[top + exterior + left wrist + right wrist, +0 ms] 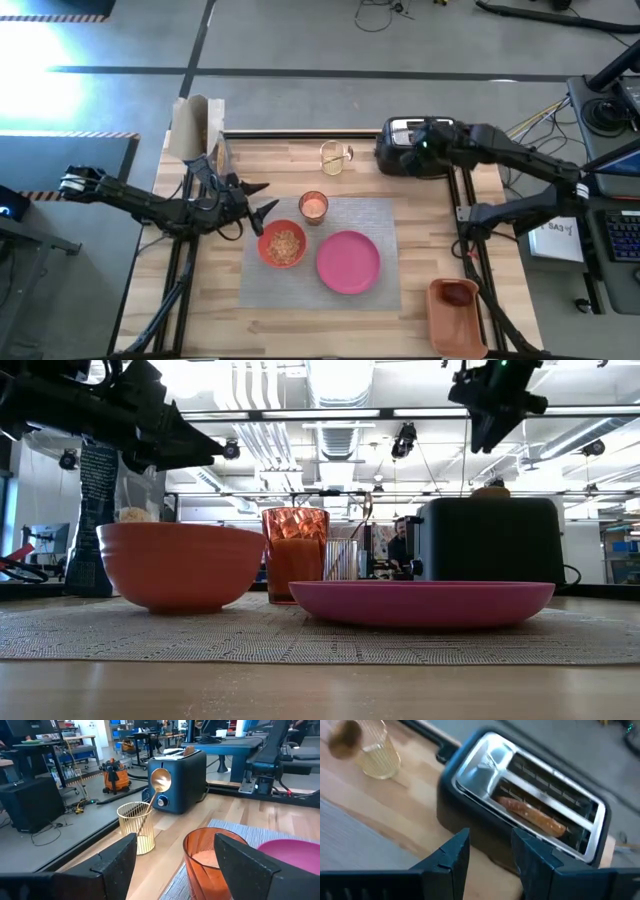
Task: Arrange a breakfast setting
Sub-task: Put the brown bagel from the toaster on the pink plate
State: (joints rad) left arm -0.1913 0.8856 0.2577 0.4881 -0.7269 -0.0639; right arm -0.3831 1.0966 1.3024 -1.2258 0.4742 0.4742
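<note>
So here's the setup: a grey placemat (335, 262) sits in the middle of the wooden worktop (270, 325). On it there's an orange-red bowl (283, 244) with some cereal-looking stuff inside, a round pink plate (348, 262) just right of the bowl, and a faceted glass of orange-pink drink (313, 206) at the far edge of the mat, behind the bowl.

The left hand (262, 199) hovers above the worktop just left of the glass, fingers spread wide with nothing between them. In its wrist view the glass sits at the right finger, though a bit farther on.

The right hand (488, 428) hangs over the black-and-silver toaster (410, 146) at the far right of the worktop, fingers partly open and empty. A brown toast slice (530, 813) is sitting down in one of the toaster slots, right below that hand.

A gold wire cup (334, 158) holding a gold spoon (157, 787) stands on the far side, between the glass and the toaster. An orange rectangular bin (457, 317) with a red fruit (457, 295) in it sits at the near right corner.
</note>
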